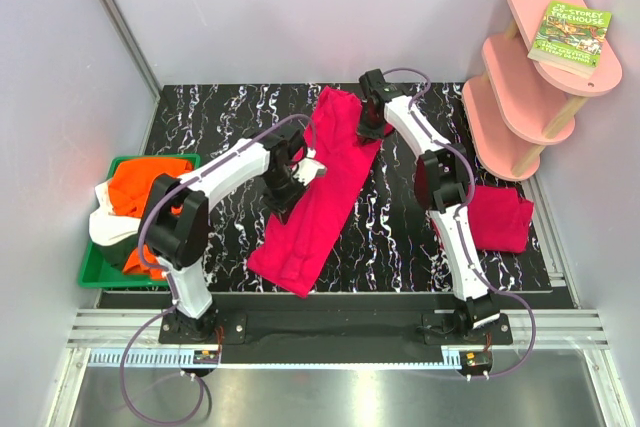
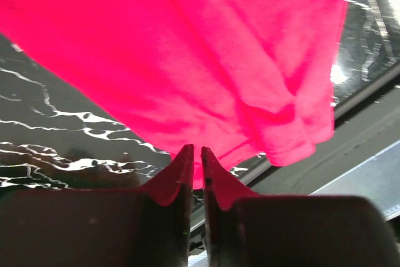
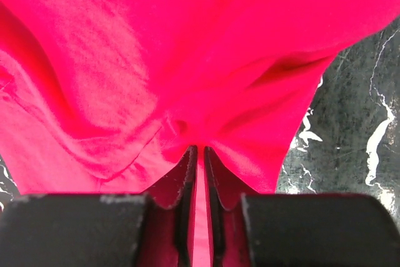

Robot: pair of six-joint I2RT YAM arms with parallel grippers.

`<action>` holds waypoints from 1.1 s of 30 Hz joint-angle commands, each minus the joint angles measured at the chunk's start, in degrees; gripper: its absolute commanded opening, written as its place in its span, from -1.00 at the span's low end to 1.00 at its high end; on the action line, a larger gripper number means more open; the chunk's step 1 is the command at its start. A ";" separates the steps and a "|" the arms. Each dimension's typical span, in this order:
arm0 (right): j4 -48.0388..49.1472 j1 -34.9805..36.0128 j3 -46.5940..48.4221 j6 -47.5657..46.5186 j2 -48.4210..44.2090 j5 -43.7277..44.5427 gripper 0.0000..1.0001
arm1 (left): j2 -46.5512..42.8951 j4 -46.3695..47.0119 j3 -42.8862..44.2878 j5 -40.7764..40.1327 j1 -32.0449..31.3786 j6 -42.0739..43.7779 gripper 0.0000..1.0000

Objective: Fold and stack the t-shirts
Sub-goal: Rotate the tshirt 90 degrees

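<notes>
**Item: crimson-pink t-shirt, laid out lengthwise, both arms at its edges**

Location: the crimson-pink t-shirt (image 1: 318, 209) lay on the black marbled surface (image 1: 215, 122). Its long axis ran diagonally from far right to near left, and its near end came close to the surface's near edge.

Left fingers (image 2: 189, 154): at the shirt's left edge, about midway along, a narrow slit apart with cloth at the tips. Whether they gripped it could not be told.

Right fingers (image 3: 189, 154): at the far right edge and nearer the shirt's far end, almost closed, with pink cloth filling the slit as if pinched.

Surroundings: a folded crimson shirt (image 1: 500, 219) lay to the right, well apart. A green tray (image 1: 95, 272) of orange and white shirts (image 1: 140, 192) stood at the left. Bare surface lay open on both sides of the shirt, so a fold across its width looked unobstructed.
</notes>
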 commanded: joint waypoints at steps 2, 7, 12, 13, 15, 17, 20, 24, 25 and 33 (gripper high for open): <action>1.78 1.35 -2.36 -0.73 -6.27 1.81 -0.64 | -4.57 2.13 -1.55 5.64 -1.25 -1.36 -0.57; 5.19 2.84 -11.73 -0.73 -13.20 3.04 -0.45 | -7.21 5.29 -2.26 4.61 -4.14 -1.10 -0.44; 13.10 4.16 -25.99 2.95 -23.39 5.86 -0.28 | -4.85 8.80 -0.60 4.32 -1.09 -3.11 -0.43; 13.99 4.16 -30.27 4.35 -24.72 6.29 -0.24 | -3.45 9.07 0.54 4.16 1.62 -3.82 -0.42; 16.26 4.16 -34.25 5.24 -27.88 8.40 -0.14 | -1.60 9.51 2.04 3.02 6.19 -5.57 -0.42; 16.72 4.16 -37.60 5.42 -29.04 9.89 -0.08 | 0.42 9.42 4.41 0.47 9.28 -6.63 -0.42; 16.72 4.16 -39.71 5.16 -29.66 10.43 -0.10 | 2.80 9.34 6.44 -4.88 13.68 -6.90 -0.42; 16.72 4.08 -41.04 5.42 -28.95 12.62 -0.14 | 5.70 8.99 7.06 -10.42 17.11 -6.99 -0.45; 16.63 4.16 -41.30 6.21 -28.87 13.15 -0.14 | 6.84 8.99 6.71 -12.00 17.38 -6.99 -0.47; 15.06 3.20 -35.44 7.98 -24.22 18.34 -0.14 | 9.13 5.56 0.65 -12.45 17.82 -4.97 -0.54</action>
